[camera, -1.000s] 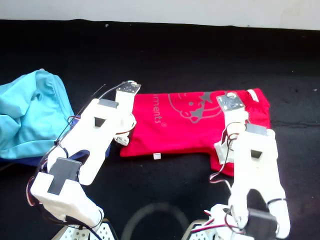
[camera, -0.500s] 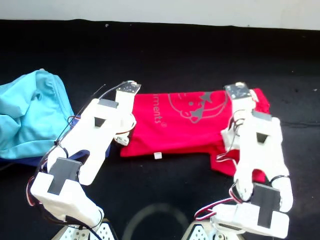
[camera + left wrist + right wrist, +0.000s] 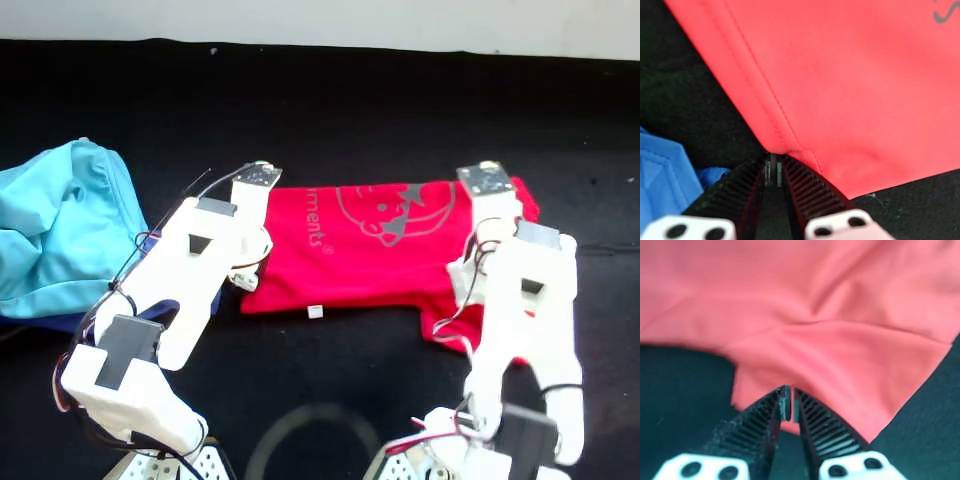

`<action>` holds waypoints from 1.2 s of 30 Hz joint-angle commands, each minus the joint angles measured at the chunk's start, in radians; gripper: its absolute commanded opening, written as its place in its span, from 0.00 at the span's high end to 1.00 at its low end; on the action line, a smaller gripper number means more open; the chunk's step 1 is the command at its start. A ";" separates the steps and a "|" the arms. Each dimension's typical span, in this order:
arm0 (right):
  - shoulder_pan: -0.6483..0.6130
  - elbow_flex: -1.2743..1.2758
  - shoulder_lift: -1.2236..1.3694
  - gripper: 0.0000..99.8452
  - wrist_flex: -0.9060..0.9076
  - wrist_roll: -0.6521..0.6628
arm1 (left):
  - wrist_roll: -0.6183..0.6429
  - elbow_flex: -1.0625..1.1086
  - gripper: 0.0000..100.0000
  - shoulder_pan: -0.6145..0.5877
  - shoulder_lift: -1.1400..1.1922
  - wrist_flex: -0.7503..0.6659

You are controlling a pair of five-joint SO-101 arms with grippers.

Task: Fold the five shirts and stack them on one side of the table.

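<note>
The left gripper (image 3: pixel 772 167) has its jaws clenched on the hem of the red shirt (image 3: pixel 360 250), right at a corner where the seam turns. From that pinch the cloth fans out ahead of the fingertips. The right gripper (image 3: pixel 789 407) is closed too, its tips hovering just over a rumpled bit of the same shirt near its edge, with creases ahead of the tips. The shirt lies spread on the black table (image 3: pixel 330 100) between the two grippers, with its print facing up. On the left gripper's outer side, away from the red shirt, sits a bunched turquoise shirt (image 3: pixel 55 235), and some darker blue cloth (image 3: pixel 660 180) lies just beside the jaws.
</note>
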 commanded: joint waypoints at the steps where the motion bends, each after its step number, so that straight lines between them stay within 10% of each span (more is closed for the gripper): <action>1: -0.077 -0.033 -0.090 0.91 0.101 0.014 | -0.005 -0.005 0.99 -0.001 -0.005 -0.054; 36: -0.045 0.206 0.148 0.90 -0.349 0.008 | -0.006 -0.005 0.99 -0.002 -0.005 -0.054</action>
